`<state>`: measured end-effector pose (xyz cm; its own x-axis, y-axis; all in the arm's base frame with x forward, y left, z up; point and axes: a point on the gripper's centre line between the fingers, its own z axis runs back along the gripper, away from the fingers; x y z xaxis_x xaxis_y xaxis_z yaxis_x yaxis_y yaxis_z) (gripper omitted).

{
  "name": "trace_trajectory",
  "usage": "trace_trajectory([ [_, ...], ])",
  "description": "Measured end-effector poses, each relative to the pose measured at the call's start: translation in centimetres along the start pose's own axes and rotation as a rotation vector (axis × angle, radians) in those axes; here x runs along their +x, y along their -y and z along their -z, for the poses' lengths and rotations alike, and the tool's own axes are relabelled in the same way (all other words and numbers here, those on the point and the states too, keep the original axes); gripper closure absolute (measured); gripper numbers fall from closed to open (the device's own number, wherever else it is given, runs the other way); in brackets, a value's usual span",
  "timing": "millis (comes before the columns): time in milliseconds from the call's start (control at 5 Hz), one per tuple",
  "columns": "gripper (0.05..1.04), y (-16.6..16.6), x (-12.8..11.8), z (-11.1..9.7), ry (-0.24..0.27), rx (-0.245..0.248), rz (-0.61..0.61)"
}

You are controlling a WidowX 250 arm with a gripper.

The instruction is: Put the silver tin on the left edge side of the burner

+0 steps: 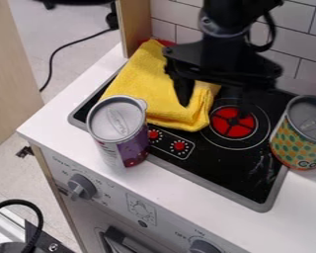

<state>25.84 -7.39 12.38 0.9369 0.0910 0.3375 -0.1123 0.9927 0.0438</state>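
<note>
Silver-lidded tin point(118, 129) at front-left edge of cooktop point(220, 170): placement apparently complete. Claw point(218, 97) wide open, empty; clearance likely remains.

A toy kitchen, with stovetop point(210, 165) and tiled backsplash point(177, 30).

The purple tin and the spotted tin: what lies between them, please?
In the camera view, between the purple tin and the spotted tin lie the panel with red dials, black cooktop and the red burner; the yellow cloth reaches in from behind.
</note>
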Motion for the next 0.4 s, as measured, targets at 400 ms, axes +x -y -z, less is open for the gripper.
trace_trajectory([
  [400,0.087,-1.7,2.4,0.9,0.082,-0.044,0.158],
])
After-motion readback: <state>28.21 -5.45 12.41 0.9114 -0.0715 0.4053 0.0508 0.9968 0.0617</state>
